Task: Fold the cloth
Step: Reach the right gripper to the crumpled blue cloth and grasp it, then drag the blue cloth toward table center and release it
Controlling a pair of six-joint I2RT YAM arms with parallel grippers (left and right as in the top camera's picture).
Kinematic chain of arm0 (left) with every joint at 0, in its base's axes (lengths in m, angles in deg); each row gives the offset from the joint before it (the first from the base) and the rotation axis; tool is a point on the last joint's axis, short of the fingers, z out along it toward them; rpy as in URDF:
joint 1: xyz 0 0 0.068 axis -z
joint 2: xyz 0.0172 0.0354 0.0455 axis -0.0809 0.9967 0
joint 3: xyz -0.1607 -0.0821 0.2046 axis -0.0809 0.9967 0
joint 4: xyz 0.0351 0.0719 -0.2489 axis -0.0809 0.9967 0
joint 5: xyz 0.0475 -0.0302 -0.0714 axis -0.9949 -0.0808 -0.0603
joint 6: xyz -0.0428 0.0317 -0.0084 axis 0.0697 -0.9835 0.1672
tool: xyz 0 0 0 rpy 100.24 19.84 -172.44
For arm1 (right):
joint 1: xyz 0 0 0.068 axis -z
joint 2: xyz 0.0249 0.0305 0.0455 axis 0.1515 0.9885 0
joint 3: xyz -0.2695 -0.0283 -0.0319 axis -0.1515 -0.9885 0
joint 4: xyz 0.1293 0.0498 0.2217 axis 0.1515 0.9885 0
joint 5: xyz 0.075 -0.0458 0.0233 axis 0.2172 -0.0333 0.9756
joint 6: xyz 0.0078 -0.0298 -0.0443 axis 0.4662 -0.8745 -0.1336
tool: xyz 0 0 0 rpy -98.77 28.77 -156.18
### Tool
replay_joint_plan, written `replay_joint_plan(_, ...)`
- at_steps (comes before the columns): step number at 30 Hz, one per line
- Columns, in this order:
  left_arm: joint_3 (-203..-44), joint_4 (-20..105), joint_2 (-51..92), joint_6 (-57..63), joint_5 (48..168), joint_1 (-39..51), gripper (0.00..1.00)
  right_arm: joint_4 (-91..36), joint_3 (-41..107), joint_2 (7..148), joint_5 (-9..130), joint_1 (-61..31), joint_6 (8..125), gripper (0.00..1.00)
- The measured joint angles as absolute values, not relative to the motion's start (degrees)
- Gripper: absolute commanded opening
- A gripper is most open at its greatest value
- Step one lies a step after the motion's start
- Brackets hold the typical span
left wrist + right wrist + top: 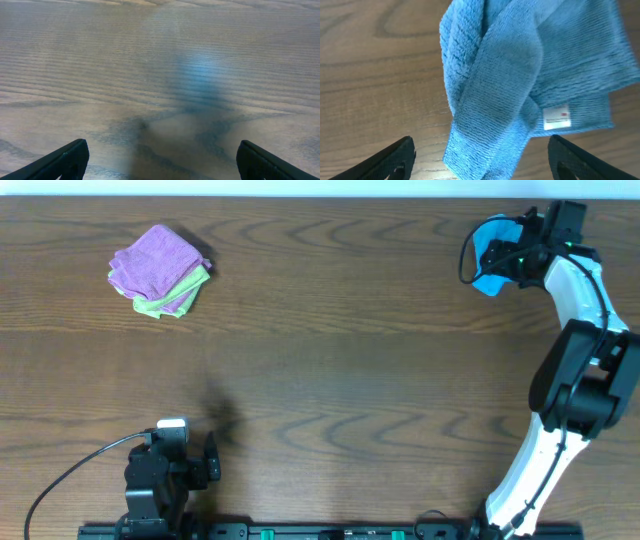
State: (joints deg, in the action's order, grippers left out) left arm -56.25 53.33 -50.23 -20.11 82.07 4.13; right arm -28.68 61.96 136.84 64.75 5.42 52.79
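The sky-blue cloth (489, 254) lies crumpled at the table's far right, partly hidden under my right arm. In the right wrist view the cloth (520, 75) is bunched in folds with a small white label (556, 117), and one end reaches down between the fingers. My right gripper (480, 160) is open, its fingers wide on either side of that end, not touching it; it also shows overhead (522, 242). My left gripper (160, 160) is open and empty above bare wood near the front left (172, 465).
A purple folded cloth (155, 260) sits on a light green folded cloth (152, 306) at the far left. The right arm (575, 380) stretches along the right side. A black cable (70, 470) loops by the left arm.
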Motion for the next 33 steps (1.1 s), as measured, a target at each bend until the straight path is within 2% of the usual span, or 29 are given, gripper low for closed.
replay_joint_plan(8, -56.3, 53.3, -50.2, -20.1, 82.1, 4.1, 0.95, -29.0, 62.0, 140.3, 66.3, 5.3, 53.4, 0.78)
replay_joint_plan(9, -56.3, 53.3, -50.2, -20.1, 82.1, 4.1, 0.95, -29.1, 62.0, 140.5, 66.3, 5.2, 53.4, 0.75)
replay_joint_plan(11, -56.3, 53.3, -50.2, -20.1, 82.1, 4.1, 0.95, -29.2, 62.0, 140.8, 66.3, 4.8, 53.4, 0.6)
replay_joint_plan(13, -56.3, 53.3, -50.2, -20.1, 82.1, 4.1, 0.96, -29.8, 62.0, 140.9, 66.5, 4.3, 53.7, 0.5)
replay_joint_plan(17, -56.3, 53.3, -50.2, -20.1, 82.1, 4.1, 0.95, -30.7, 62.0, 140.9, 66.7, 3.1, 54.1, 0.41)
replay_joint_plan(20, -56.3, 53.3, -50.2, -20.1, 82.1, 4.1, 0.95, -30.8, 62.0, 140.9, 66.9, 2.9, 54.0, 0.31)
replay_joint_plan(22, -56.3, 53.3, -50.2, -20.1, 82.1, 4.1, 0.95, -30.9, 62.1, 140.9, 66.9, 2.9, 54.4, 0.15)
replay_joint_plan(23, -56.3, 53.3, -50.2, -20.1, 82.1, 4.1, 0.95, -30.9, 62.1, 140.9, 66.9, 3.0, 54.2, 0.03)
replay_joint_plan(33, -56.3, 53.3, -50.2, -20.1, 82.1, 4.1, 0.95, -28.1, 62.1, 140.7, 69.7, 3.0, 53.8, 0.01)
